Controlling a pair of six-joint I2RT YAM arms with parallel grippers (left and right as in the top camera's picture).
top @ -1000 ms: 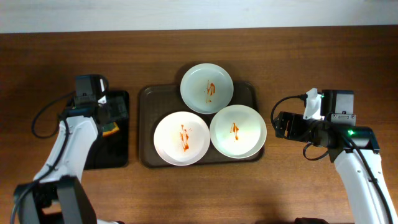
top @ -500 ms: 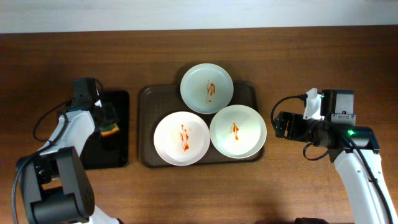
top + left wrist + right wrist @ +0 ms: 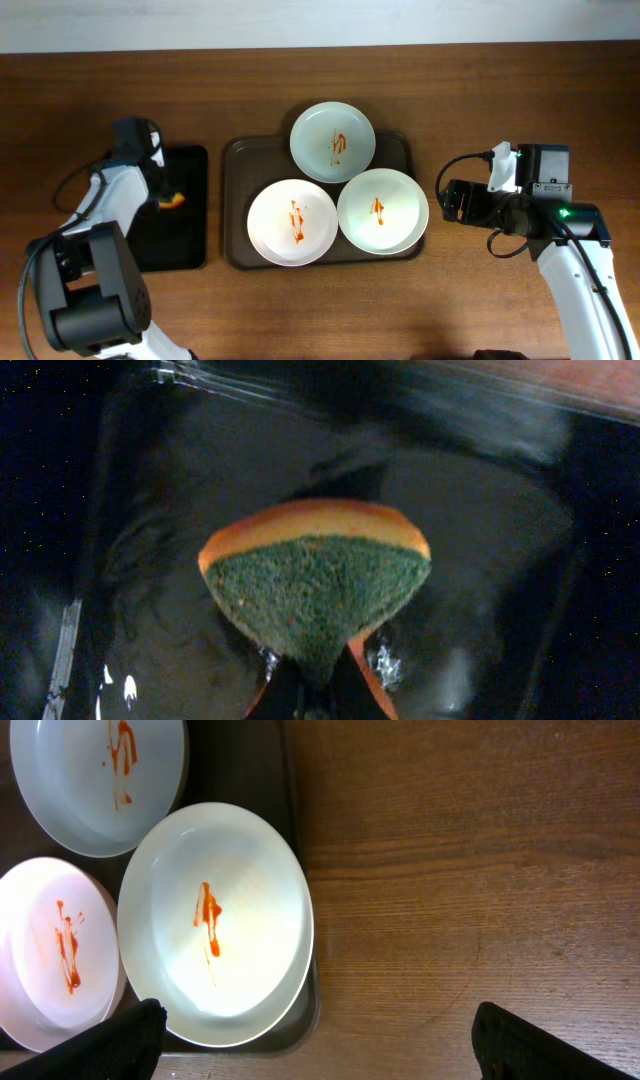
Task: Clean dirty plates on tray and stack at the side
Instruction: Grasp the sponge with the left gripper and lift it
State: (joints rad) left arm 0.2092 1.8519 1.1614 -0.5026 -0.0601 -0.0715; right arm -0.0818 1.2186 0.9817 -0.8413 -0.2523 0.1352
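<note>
**Three dirty plates wait on the tray, and the sponge is pinched and ready.**

The round white plates [image 3: 333,142] have red smears and crowd together on the brown tray [image 3: 240,160]. The sponge [image 3: 315,585], rough green on one side and soft orange on the other, is squeezed at one tip by the left gripper [image 3: 318,685] over the shiny black tray [image 3: 185,250]. That small pinch might slip, and a smooth plate might slide when rubbed. The right gripper [image 3: 320,1035] is wide and holds nothing.

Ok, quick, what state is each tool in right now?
Left tool: closed, pinching the sponge.
Right tool: open, holding nothing.
</note>
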